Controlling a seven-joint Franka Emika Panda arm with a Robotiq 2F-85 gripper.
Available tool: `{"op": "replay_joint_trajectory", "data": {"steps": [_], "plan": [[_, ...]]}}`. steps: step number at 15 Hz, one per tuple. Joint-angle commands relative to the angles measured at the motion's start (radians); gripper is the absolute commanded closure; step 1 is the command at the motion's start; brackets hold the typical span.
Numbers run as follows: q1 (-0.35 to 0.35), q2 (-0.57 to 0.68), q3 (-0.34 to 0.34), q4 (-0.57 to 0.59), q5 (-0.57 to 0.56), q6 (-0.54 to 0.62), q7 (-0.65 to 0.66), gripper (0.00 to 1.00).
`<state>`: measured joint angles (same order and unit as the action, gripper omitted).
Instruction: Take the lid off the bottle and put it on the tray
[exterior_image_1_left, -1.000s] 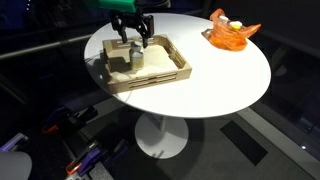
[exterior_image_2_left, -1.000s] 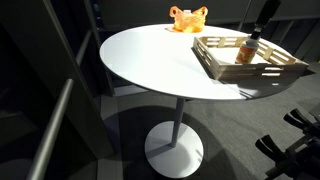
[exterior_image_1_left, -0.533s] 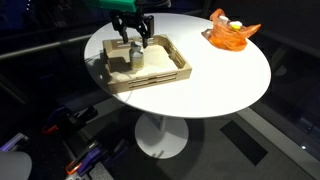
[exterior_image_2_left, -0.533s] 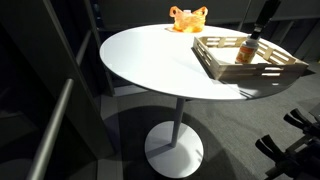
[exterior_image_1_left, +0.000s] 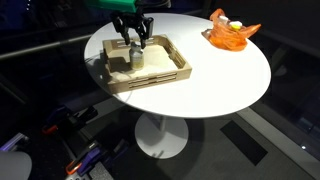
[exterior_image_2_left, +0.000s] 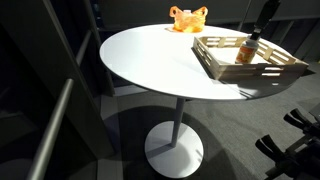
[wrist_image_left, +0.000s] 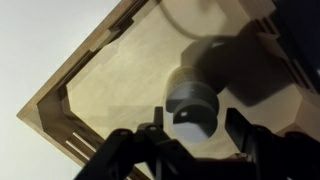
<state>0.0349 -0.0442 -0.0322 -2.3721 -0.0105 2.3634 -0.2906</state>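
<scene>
My gripper (exterior_image_1_left: 132, 46), jaws parted, straddles the round grey lid (wrist_image_left: 192, 108), gripping nothing; the bottle (exterior_image_1_left: 131, 61) stands upright in the wooden tray (exterior_image_1_left: 166, 73), nine o'clock on the white table (exterior_image_1_left: 222, 82).

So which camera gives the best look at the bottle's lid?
The wrist view: it looks straight down on the lid, large, flanked by the gripper. Both exterior views show the bottle tiny in the tray, lid indistinct.

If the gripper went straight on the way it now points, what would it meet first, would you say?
Most likely the lid of the bottle, which stands in the tray right under the open gripper; how near it is, I cannot tell.
</scene>
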Motion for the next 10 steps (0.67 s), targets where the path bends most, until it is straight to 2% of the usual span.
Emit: {"op": "replay_joint_trajectory", "data": {"steps": [1, 3, 10], "plan": [[-0.01, 0.01, 0.01, 0.021, 0.016, -0.002, 0.002, 0.61], [-0.011, 0.008, 0.009, 0.021, 0.016, -0.003, 0.002, 0.81], [-0.015, -0.006, 0.006, 0.034, 0.011, -0.017, 0.005, 0.81]]}}
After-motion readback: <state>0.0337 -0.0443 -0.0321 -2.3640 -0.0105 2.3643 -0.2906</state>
